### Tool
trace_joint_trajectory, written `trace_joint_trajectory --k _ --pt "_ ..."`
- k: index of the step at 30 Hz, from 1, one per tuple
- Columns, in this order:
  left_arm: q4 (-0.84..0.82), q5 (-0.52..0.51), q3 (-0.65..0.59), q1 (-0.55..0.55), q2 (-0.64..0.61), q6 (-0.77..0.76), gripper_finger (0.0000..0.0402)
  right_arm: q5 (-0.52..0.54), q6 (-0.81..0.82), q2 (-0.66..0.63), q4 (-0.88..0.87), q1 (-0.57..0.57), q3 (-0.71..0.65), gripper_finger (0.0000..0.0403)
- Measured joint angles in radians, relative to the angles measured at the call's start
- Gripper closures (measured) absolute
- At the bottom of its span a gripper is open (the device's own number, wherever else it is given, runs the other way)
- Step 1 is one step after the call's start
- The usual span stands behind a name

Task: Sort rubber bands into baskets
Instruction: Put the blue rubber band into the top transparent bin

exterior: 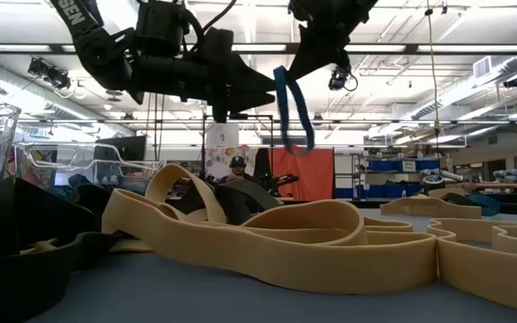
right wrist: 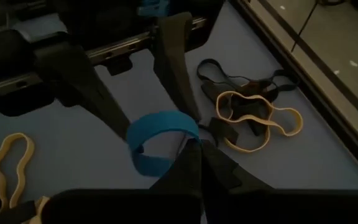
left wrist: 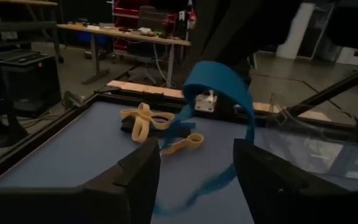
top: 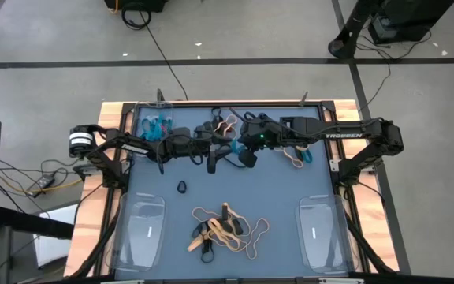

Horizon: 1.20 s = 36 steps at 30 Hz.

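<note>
- Tan bands (exterior: 267, 235) fill the low view's foreground, lying flat in long loops on the blue table (exterior: 240, 301); above them a blue band (exterior: 293, 108) hangs with its long axis upright, pinched at its top by the right gripper (exterior: 281, 67), jaws closed on it.
- Seen from overhead, both arms meet over the table's far middle; the left gripper (top: 211, 162) sits just beside the right gripper (top: 247, 154). Tan and black bands (top: 225, 227) lie heaped at the near middle between two clear baskets (top: 140, 229).
- From the left wrist, open fingers (left wrist: 135, 177) flank the blue band's (left wrist: 219, 93) middle, apart from it.
- From the right wrist, shut fingertips (right wrist: 194, 155) clamp the blue loop (right wrist: 157, 140), its long axis level across the fingers.
</note>
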Motion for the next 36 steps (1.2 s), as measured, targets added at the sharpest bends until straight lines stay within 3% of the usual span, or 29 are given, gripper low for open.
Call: trace_joint_trajectory --k 6,12,20,25,36 --pt "0.003 0.011 0.0 0.0 0.0 0.004 0.0209 0.003 0.0 0.0 0.015 0.003 0.0 0.0399" --pt "0.003 0.133 0.0 -0.001 -0.001 0.03 0.0235 0.017 -0.014 0.0 0.056 0.002 0.0 0.0399" --pt "0.011 0.126 0.0 -0.001 -0.001 0.027 0.0238 0.021 -0.016 0.0 0.065 0.002 0.0 0.0399" --pt "0.011 0.176 0.0 -0.004 -0.001 0.054 0.0237 0.069 -0.034 0.0 0.065 0.007 0.0 0.0399" --pt "0.011 0.117 0.0 -0.006 -0.002 0.053 0.0153 0.079 -0.041 0.0 0.068 0.006 0.0 0.0399"
